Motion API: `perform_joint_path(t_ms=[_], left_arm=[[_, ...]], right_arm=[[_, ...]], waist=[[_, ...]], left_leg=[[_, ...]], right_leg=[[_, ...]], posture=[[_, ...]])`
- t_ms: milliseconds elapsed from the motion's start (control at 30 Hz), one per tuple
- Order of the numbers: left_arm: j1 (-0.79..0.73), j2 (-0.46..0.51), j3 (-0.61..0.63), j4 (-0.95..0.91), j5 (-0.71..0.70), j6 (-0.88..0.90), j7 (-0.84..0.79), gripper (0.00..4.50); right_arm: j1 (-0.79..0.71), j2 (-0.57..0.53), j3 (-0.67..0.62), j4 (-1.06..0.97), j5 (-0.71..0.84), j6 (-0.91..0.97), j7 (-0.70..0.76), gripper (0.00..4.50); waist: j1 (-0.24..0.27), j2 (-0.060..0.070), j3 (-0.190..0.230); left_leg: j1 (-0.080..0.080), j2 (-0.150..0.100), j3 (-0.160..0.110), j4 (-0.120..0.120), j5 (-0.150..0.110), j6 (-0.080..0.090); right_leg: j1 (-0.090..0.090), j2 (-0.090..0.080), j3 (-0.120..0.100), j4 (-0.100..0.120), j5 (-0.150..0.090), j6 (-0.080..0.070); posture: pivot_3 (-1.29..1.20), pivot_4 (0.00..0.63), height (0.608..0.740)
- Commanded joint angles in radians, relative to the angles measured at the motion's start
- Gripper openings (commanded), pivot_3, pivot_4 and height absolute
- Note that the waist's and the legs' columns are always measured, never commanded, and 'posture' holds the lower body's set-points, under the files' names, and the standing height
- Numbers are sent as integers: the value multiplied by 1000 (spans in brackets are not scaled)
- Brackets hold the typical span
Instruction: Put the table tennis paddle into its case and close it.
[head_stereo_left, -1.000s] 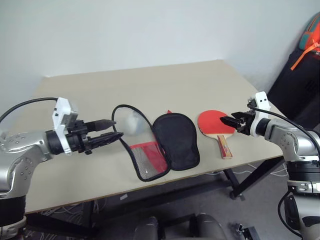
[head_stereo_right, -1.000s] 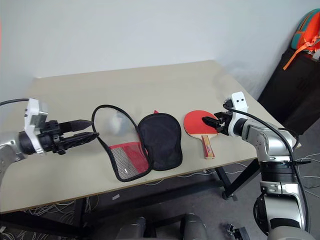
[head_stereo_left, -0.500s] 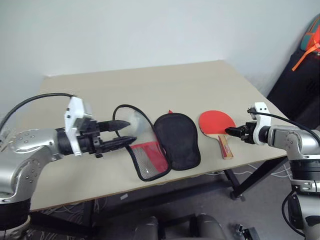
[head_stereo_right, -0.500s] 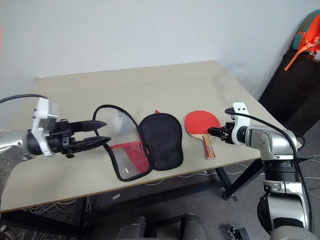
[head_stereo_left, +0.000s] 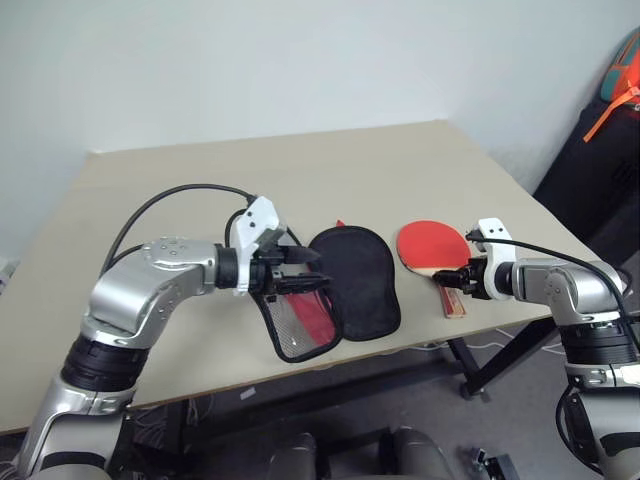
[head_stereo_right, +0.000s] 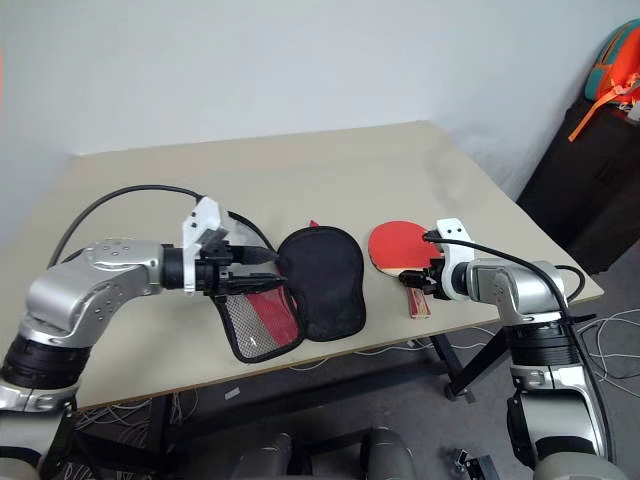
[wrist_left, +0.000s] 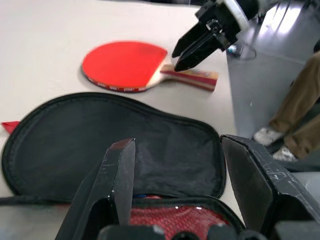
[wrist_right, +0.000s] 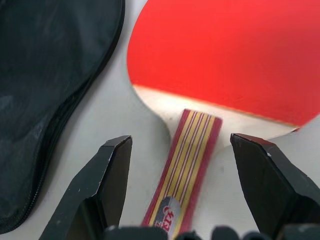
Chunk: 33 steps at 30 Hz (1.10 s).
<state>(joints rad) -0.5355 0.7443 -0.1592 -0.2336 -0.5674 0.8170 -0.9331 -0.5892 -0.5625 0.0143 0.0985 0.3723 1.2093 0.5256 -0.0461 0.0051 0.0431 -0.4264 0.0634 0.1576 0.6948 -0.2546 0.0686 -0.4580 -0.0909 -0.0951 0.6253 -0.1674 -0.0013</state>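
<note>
**Paddle still out of its case; both tools poised, nothing gripped**

Paddle (head_stereo_left: 433, 246) lies flat on the worktop (head_stereo_left: 330, 165), red face up, handle pointing toward the near edge, just to the right of the case (head_stereo_left: 350, 278). Nothing of the task looks finished: the case lies unzipped and spread apart, its black half flat beside the paddle and its red mesh half (head_stereo_left: 303, 322) folded out to the left of the black half, with the zipper rim looping up behind it.

The right tool (wrist_right: 182, 192) hangs just above the paddle's handle with its fingers spread on either side of the striped grip, not yet touching it as far as the wrist view shows. The left tool (head_stereo_left: 303, 277) sits over the join between the two case halves, fingers also apart and holding nothing.

What remains, by my reading: grip the handle, lift the paddle, slide it onto the black half, fold the mesh half over, and run the zipper round.

As for room, the handle end lies close to the front edge of the worktop, and the mesh flap reaches almost to that same edge, so a careless push could send either over. Behind both things the worktop is bare back to the wall, giving generous space to shift the case rearward. Only a narrow strip of bare surface separates paddle and case, so the carry is short.
</note>
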Motion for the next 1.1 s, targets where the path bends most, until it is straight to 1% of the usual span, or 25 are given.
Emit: perform_joint_path(t_ms=[33, 333, 500, 667, 767, 800, 900, 933, 967, 1100], left_arm=[[-39, -11, -19, 2, 45, -24, 3, 2875], [-28, -18, -24, 4, 81, -21, -11, 2875], [-17, -18, -17, -3, 87, -20, -13, 2875], [-8, -22, -15, -5, 87, -20, -9, 2875], [-6, -26, -14, -5, 87, -19, -7, 2875], [-5, -26, -15, -6, 87, -19, -7, 2875], [-15, -22, -8, -13, 80, -8, -13, 2875], [-21, -16, -1, -14, 74, 1, -17, 2875], [-25, -13, 3, -15, 70, 7, -19, 2875], [-16, 18, 41, -26, 56, 32, -28, 2875]], right_arm=[[-19, 1, 0, -23, -13, -11, -12, 3407], [-21, 18, 26, 14, -33, 15, -22, 3407], [-33, 54, -5, 52, -41, 66, -74, 3407], [-33, 58, -9, 72, -53, 76, -96, 3407], [-34, 61, -11, 74, -55, 65, -100, 2804], [-34, 64, -11, 74, -56, 59, -101, 2523], [-35, 72, -5, 72, -64, 45, -107, 1490], [-36, 73, -3, 72, -67, 41, -110, 1278], [-36, 74, -2, 72, -69, 38, -111, 1185], [-44, 79, -17, 73, -81, -10, -124, 1175]], waist=[[0, 0, 0], [0, 0, 0], [0, 0, 0], [1, -1, 0], [1, -1, 0], [1, -1, 0], [0, -1, -1], [0, -1, -1], [0, -1, -1], [0, -1, -1]], left_leg=[[0, 0, 0, 0, 0, 0], [0, 0, -2, 0, 0, 0], [0, 0, -2, 1, 0, 0], [0, 0, -2, 1, 0, 0], [0, 0, -3, 1, 0, 0], [0, 0, -3, 1, 0, 0], [0, 1, -3, 1, 0, 0], [0, 1, -3, 1, 0, 0], [0, 1, -3, 2, 0, 0], [0, 0, -4, 2, 0, 0]], right_leg=[[0, 0, 0, 0, 0, 0], [0, 0, 0, 0, 0, 0], [0, 0, 0, 0, 0, 0], [1, 0, 0, 0, 0, 0], [1, 0, 0, 0, 0, 0], [1, 0, 0, 0, 0, 0], [1, 1, 0, 0, 0, 0], [1, 1, 0, 0, 0, 0], [2, 1, 1, 0, 0, 0], [2, 1, 1, 0, 0, 0]], posture=[[0, 0, 724], [0, 0, 724], [0, 0, 724], [0, 0, 724], [0, 0, 724], [0, 0, 724], [0, 0, 724], [0, 0, 724], [0, 0, 724], [0, 0, 724]])
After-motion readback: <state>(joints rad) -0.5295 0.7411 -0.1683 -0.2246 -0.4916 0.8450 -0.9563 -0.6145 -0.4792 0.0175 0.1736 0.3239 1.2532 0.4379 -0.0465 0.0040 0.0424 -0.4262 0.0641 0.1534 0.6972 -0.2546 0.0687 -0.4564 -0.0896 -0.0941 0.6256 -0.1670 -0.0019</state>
